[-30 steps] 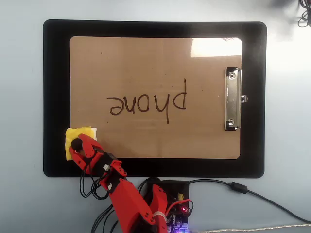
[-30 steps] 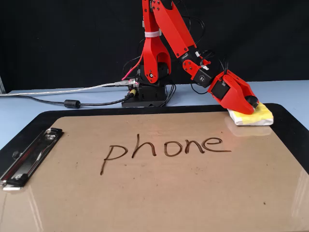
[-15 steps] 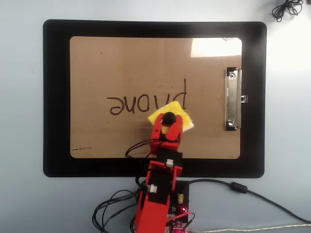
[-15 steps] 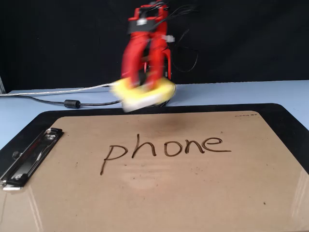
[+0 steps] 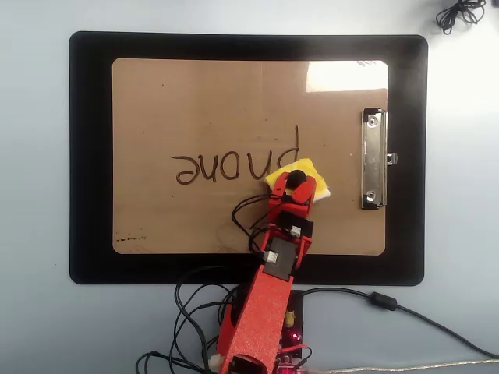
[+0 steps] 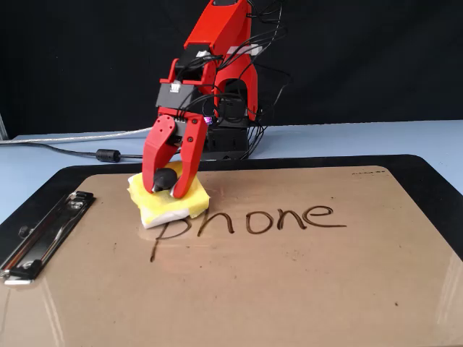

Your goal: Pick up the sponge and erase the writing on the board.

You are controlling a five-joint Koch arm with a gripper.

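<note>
The brown board (image 5: pixel 195 101) (image 6: pixel 289 289) lies on a black mat (image 5: pixel 86 156). The dark writing (image 5: pixel 226 166) (image 6: pixel 275 217) "phone" runs across the board's middle. The yellow sponge (image 5: pixel 306 167) (image 6: pixel 155 206) rests on the board over the letter "p", at the end of the word nearest the clip. My red gripper (image 5: pixel 296 183) (image 6: pixel 167 189) points down onto it, shut on the sponge's black knob (image 6: pixel 165 178). Part of the "p" is hidden under the sponge.
A silver clip (image 5: pixel 373 160) (image 6: pixel 43 235) sits on the board's short edge close to the sponge. The arm's base and black cables (image 5: pixel 195 304) (image 6: pixel 108 154) lie off the mat. A coiled cable (image 5: pixel 460 14) lies at the table's corner.
The gripper lifted the sponge from the board's corner, swung it across above the board and lowered it onto the "p". The word looks unchanged.
</note>
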